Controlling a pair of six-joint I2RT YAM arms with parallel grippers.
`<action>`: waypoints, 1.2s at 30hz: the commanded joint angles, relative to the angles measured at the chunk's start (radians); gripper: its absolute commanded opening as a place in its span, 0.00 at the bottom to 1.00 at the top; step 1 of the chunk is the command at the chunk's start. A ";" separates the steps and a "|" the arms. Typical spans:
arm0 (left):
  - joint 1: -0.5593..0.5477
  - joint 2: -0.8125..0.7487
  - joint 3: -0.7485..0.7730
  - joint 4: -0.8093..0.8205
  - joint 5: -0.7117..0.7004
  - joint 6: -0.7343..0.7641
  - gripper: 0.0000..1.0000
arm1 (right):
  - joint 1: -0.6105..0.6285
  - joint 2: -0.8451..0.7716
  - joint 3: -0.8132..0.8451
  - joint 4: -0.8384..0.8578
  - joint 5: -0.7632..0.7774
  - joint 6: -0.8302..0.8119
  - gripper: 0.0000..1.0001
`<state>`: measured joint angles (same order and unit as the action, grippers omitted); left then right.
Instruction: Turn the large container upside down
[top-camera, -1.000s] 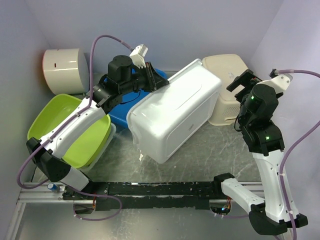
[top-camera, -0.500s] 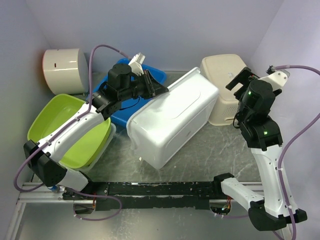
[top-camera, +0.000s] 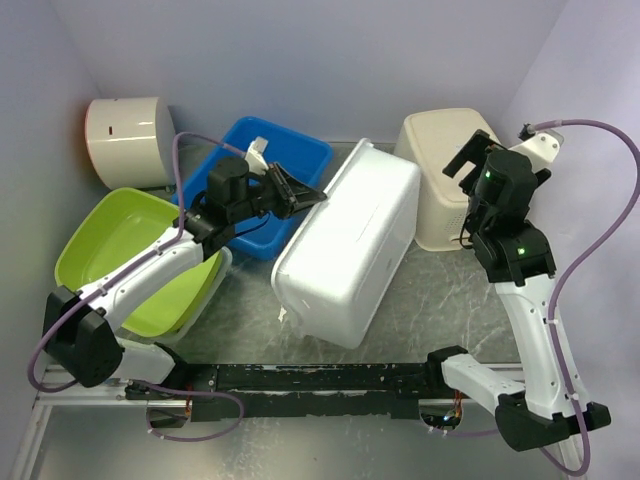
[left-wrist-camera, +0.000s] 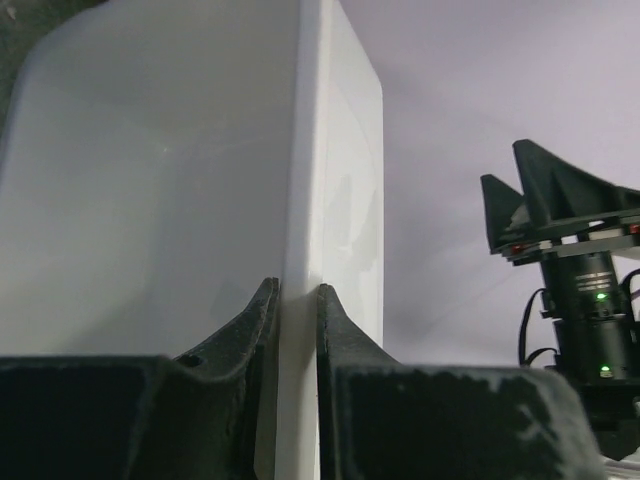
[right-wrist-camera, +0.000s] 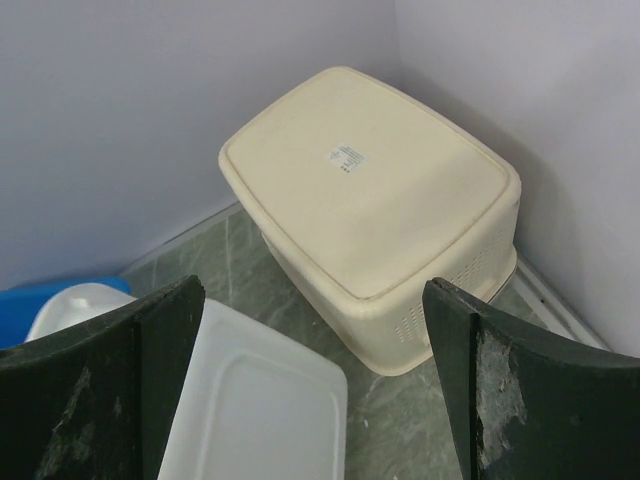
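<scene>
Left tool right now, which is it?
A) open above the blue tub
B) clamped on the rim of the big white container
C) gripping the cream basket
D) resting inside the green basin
B: in the left wrist view the left tool has its jaws closed on the thin rim of the large white container, one on each side of the rim.

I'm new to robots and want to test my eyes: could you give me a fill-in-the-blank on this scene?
The left end effector is shut on the rim of the large container, coloured ____.
The right end effector is ____, holding nothing.
The cream basket lies ____ down.
Missing: white; open; upside.
</scene>
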<state>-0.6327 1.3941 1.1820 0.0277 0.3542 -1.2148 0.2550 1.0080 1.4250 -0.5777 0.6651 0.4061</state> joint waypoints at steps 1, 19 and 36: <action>0.050 -0.077 -0.105 0.078 -0.007 -0.167 0.07 | -0.002 0.017 0.027 0.010 -0.025 -0.003 0.92; 0.125 -0.038 -0.155 -0.155 0.026 0.123 0.07 | -0.001 0.041 -0.021 0.030 -0.081 0.036 0.92; 0.055 -0.050 -0.146 -0.305 -0.143 0.315 0.07 | -0.031 0.116 -0.067 -0.018 -0.110 0.051 0.98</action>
<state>-0.5419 1.3712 1.0054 -0.2241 0.2783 -0.9779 0.2535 1.0832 1.3624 -0.5655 0.5743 0.4427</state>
